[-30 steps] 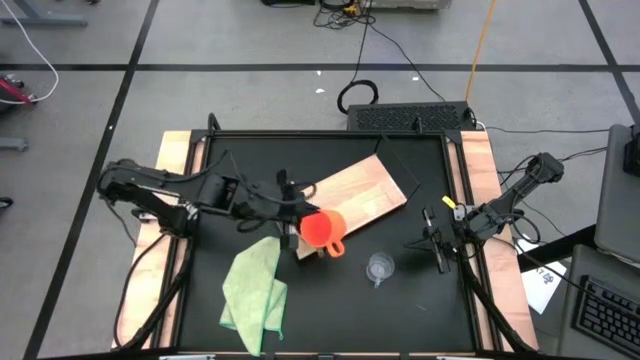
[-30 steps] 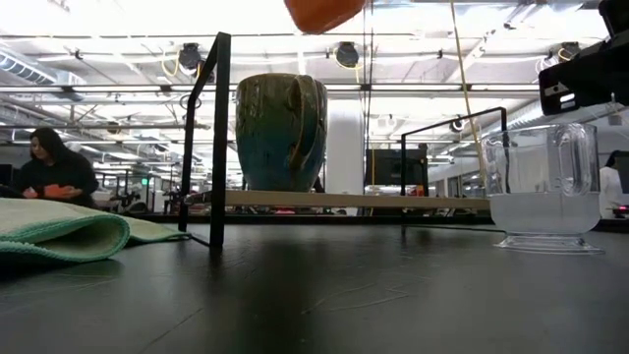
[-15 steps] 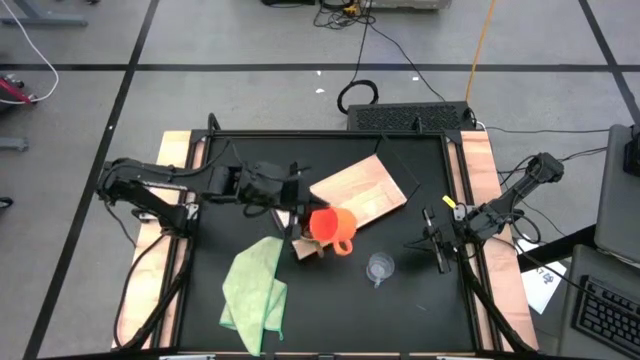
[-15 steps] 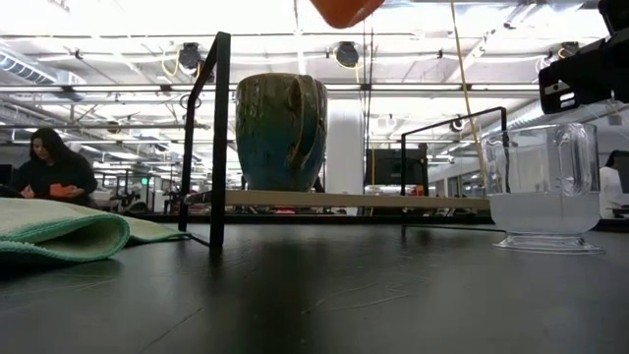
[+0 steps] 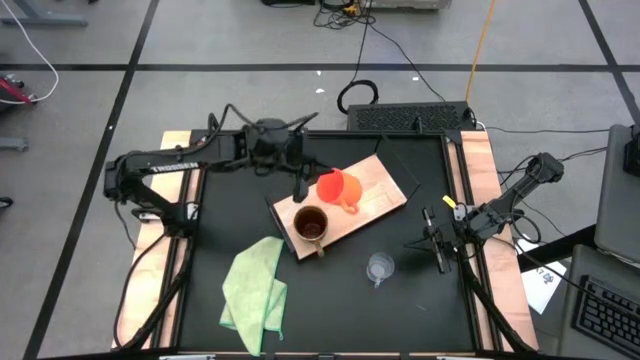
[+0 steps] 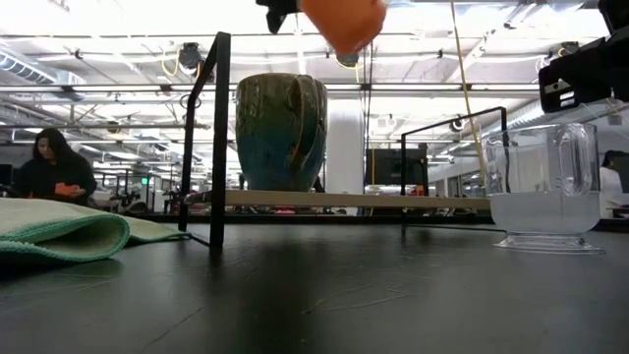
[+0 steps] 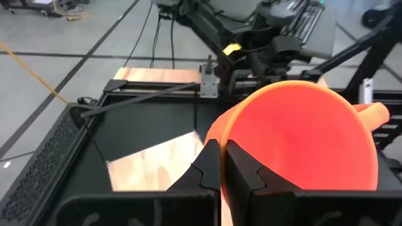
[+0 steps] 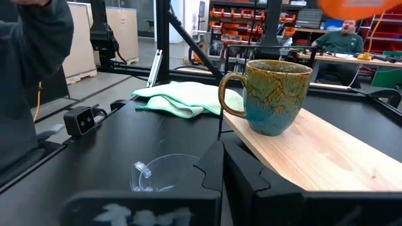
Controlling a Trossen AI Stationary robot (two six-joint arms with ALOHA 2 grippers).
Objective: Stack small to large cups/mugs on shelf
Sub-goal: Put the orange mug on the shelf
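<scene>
The orange-red mug (image 5: 335,187) hangs over the middle of the light-wood shelf (image 5: 380,180), with my left gripper (image 5: 302,186) shut on it. In the low view only the mug's lower part (image 6: 341,22) shows, high above the board. On the shelf's near-left end the brown mug (image 5: 311,225) stands upright on its base. Between the shelf and my right gripper, the clear glass cup (image 5: 379,267) sits on the black table. My right gripper (image 5: 432,240) waits shut at the table's right side. My left gripper pinches the orange-red mug's rim (image 7: 217,135) between its two fingers, one inside the mug and one outside, on the side away from the handle (image 7: 375,114). The fingers come from the table's left, slanting a little downward. The mug hangs clear of the shelf, tipped with its mouth toward the table's left.
A light green cloth (image 5: 255,285) lies crumpled on the table's near-left part. Black frame posts (image 6: 218,138) stand by the shelf. A person (image 6: 54,167) sits in the room beyond the table.
My left gripper has swung toward the table's far edge, carrying the orange-red mug from above the brown mug to above the shelf's middle. The mug has stayed lifted clear. The brown mug, covered before in the high view, now shows fully.
</scene>
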